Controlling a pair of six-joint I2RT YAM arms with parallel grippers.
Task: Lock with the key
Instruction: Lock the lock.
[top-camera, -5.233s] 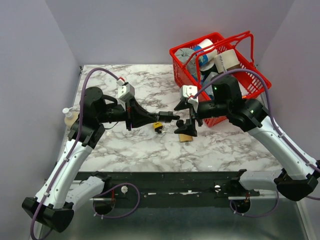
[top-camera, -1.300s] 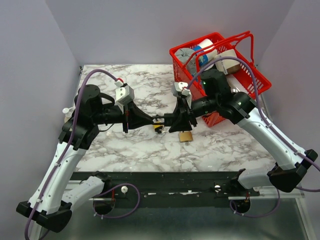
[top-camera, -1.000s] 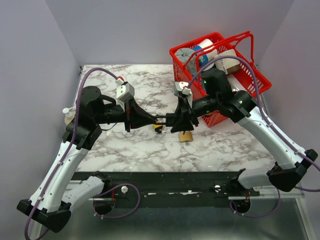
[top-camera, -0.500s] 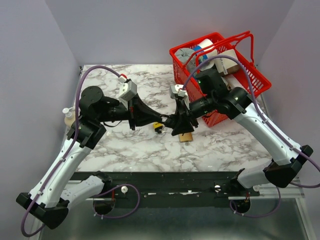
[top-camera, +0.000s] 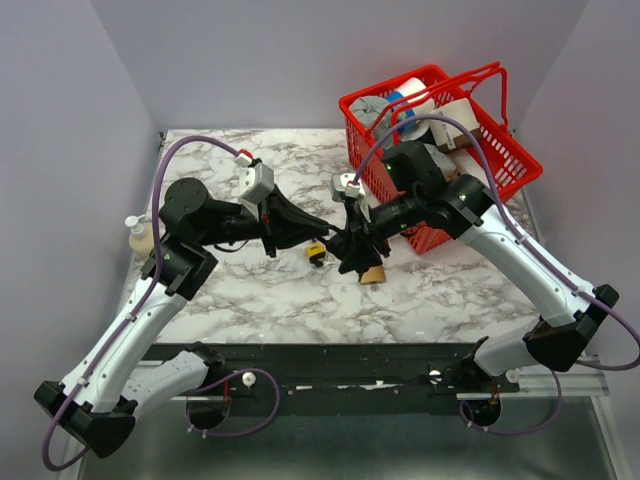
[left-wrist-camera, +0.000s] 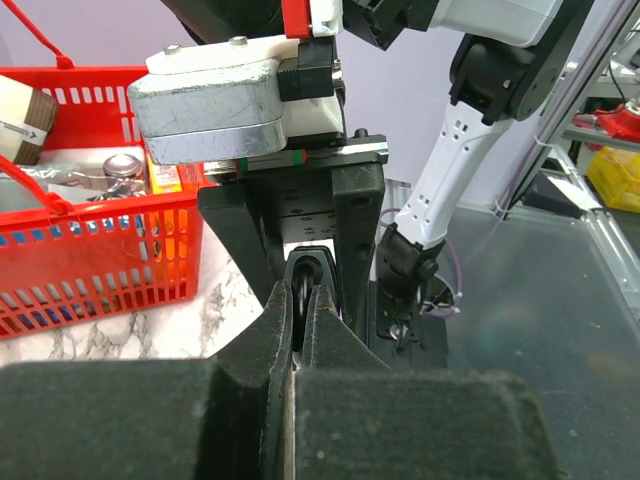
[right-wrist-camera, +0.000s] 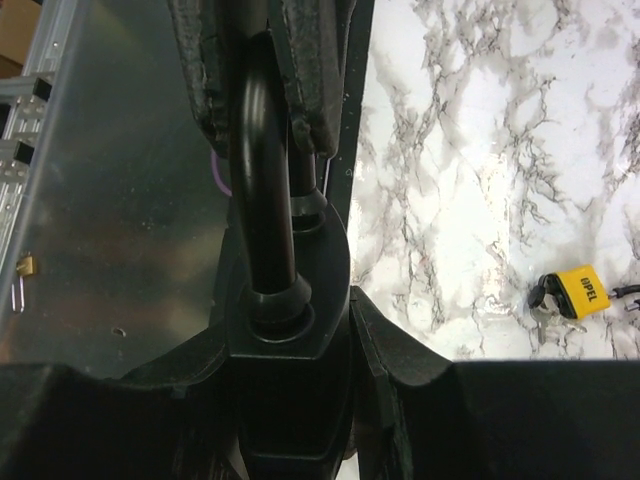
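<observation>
A black padlock (right-wrist-camera: 285, 330) sits between the jaws of my right gripper (right-wrist-camera: 290, 335), its shackle (right-wrist-camera: 262, 170) pointing away from the wrist. That gripper is closed on the lock body. My left gripper (left-wrist-camera: 304, 292) is shut, with the padlock's shackle pinched between its pads. Its fingertips (right-wrist-camera: 205, 80) grip the shackle from both sides. In the top view the two grippers meet tip to tip above the table's middle, left gripper (top-camera: 333, 232) against right gripper (top-camera: 352, 250). The keyhole is hidden.
A brass padlock (top-camera: 372, 272) lies on the marble just below the grippers. A yellow key tag (top-camera: 316, 249) lies beside it, also seen at tag (right-wrist-camera: 579, 290). A red basket (top-camera: 500, 170) full of items stands at the back right. A small bottle (top-camera: 140, 236) sits at the left edge.
Both wrists have turned and shifted while staying tip to tip; the right forearm has swung further left and the left arm has pushed toward the centre. The right gripper has closed on the lock; the left grip has not changed.
</observation>
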